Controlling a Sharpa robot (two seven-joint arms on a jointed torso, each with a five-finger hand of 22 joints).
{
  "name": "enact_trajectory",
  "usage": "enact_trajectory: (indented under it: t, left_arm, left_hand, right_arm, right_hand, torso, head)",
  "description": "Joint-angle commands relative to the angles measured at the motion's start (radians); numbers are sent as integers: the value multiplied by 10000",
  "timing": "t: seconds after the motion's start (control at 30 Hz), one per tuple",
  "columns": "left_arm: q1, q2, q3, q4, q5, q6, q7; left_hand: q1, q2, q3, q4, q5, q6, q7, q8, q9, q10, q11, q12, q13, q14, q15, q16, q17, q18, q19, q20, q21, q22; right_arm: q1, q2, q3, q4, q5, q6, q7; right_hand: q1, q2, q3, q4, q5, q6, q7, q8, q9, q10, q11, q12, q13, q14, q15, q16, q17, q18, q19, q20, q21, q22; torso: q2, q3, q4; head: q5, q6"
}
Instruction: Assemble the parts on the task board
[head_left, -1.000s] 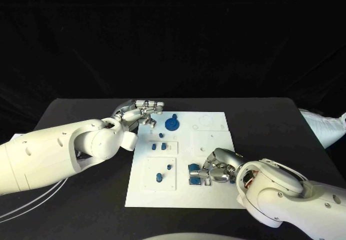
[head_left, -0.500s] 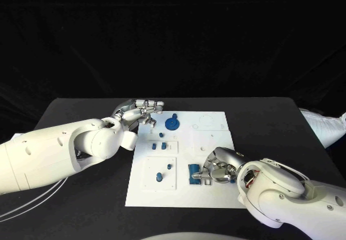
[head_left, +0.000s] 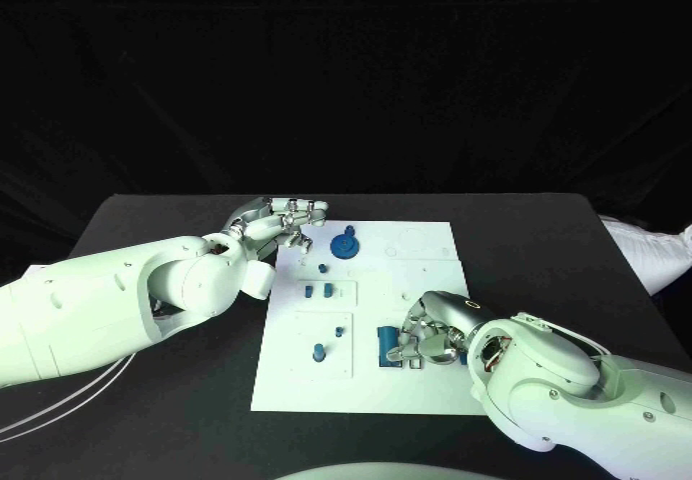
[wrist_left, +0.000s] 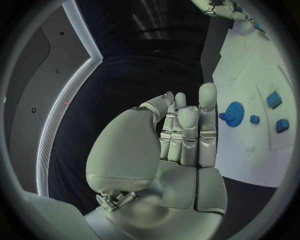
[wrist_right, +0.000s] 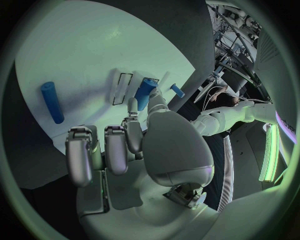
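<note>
- Task board (head_left: 428, 262): white plate at the middle of the black worktop (head_left: 144, 225); blue parts lie on it or stand in its recesses.
- Right hand (head_left: 427, 338): at the near right of the board; its fingers (wrist_right: 133, 119) touch a blue cylinder lying on its side at a slot there; whether they truly pinch it or only press it I cannot tell.
- Left hand (head_left: 281, 222): hovers at the far left edge of the board, fingers held together and straight, grasping nothing; it touches no part.
- Blue gear (head_left: 343, 245): sits on the far part of the board, just right of the left hand; a small blue knob (head_left: 323, 267) lies just nearer.
- Two small blue blocks (head_left: 319, 291): stand side by side in a recess left of centre; a blue peg (head_left: 317, 352) and a smaller one (head_left: 339, 331) stand in the near left panel.
- Step in hand, as I judge it: seating the blue cylinder in its slot; the next move calls for a straight downward press, then a clean release.
- Writing: faint marks on the board, too small to read; no brand visible.
</note>
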Motion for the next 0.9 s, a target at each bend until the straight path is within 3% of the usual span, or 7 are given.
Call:
enact_trajectory:
  t: [0.03,0.27,0.47,0.6,0.73,0.8,0.9]
  left_arm:
    - [3,6,6,27,-25,133,62]
    - [2,-1,5,21,-25,133,57]
    - [1,-20,4,12,-25,129,44]
    - [0,-48,3,5,-25,122,36]
    - [-2,-58,2,7,-25,114,35]
    - [-2,-62,2,12,-25,112,36]
    - [-3,-75,1,15,-25,101,43]
  left_hand:
    - [-7,88,-56,13,5,-21,-38,48,-13,-63,13,31,9,-1,-67,43,8,47,82,-3,-67,4]
    - [3,95,-52,7,7,-21,-40,50,-12,-75,13,46,18,0,-67,49,15,48,81,-2,-75,1]
    - [3,95,-52,7,7,-21,-40,50,-12,-75,13,46,18,0,-67,49,15,48,81,-2,-75,1]
    - [3,95,-52,7,7,-21,-40,50,-12,-75,13,46,18,0,-67,49,15,48,81,-2,-75,1]
    - [3,95,-52,7,7,-21,-40,50,-12,-75,13,46,18,0,-67,49,15,48,81,-2,-75,1]
    - [3,95,-52,7,7,-21,-40,50,-12,-75,13,46,18,0,-67,49,15,48,81,-2,-75,1]
    - [3,95,-52,7,7,-21,-40,50,-12,-75,13,46,18,0,-67,49,15,48,81,-2,-75,1]
  right_arm:
    - [-32,6,-29,-111,-606,137,-152]
    - [-37,-249,-30,44,-295,-104,60]
    - [-16,-883,-22,407,1042,-422,729]
    - [15,-1450,-19,704,1672,-794,1152]
    - [47,-1990,-18,840,1474,-889,1099]
    - [55,-2262,-19,844,1048,-818,974]
    - [61,-2608,-20,829,395,-707,770]
  right_hand:
    - [283,384,38,2,50,93,7,74,25,161,-144,69,-440,650,-82,63,435,-77,454,-70,33,1917]
    - [87,409,-42,146,272,46,17,54,44,140,-142,-23,-488,640,-89,32,380,-64,418,-86,-1,1876]
    - [-60,207,-212,291,413,-511,252,-301,-73,-195,41,-751,-918,603,38,-63,221,1,218,-16,-180,1651]
    - [132,284,-218,298,865,-776,423,-670,-257,-564,193,-1632,-1475,600,176,-75,229,29,133,119,-261,1559]
    - [342,600,-109,329,1081,-772,478,-955,-493,-550,230,-1726,-1556,607,218,-64,264,23,160,179,-244,1589]
    - [443,691,-66,342,1487,-744,493,-1105,-636,-535,243,-1741,-1570,609,227,-62,276,18,176,193,-232,1607]
    - [425,632,-133,445,2102,-476,444,-1182,-763,-478,209,-1684,-1540,622,213,-30,344,5,218,196,-196,1656]
  torso:
    - [-5,-4,-4]
    - [-9,6,-16]
    - [-19,6,-30]
    - [-37,-1,-62]
    - [-50,3,-93]
    - [-50,1,-107]
    - [-56,1,-135]
  head:
    - [-12,-6]
    - [-11,2]
    - [-41,12]
    - [-136,43]
    - [-194,44]
    - [-241,48]
    - [-267,55]
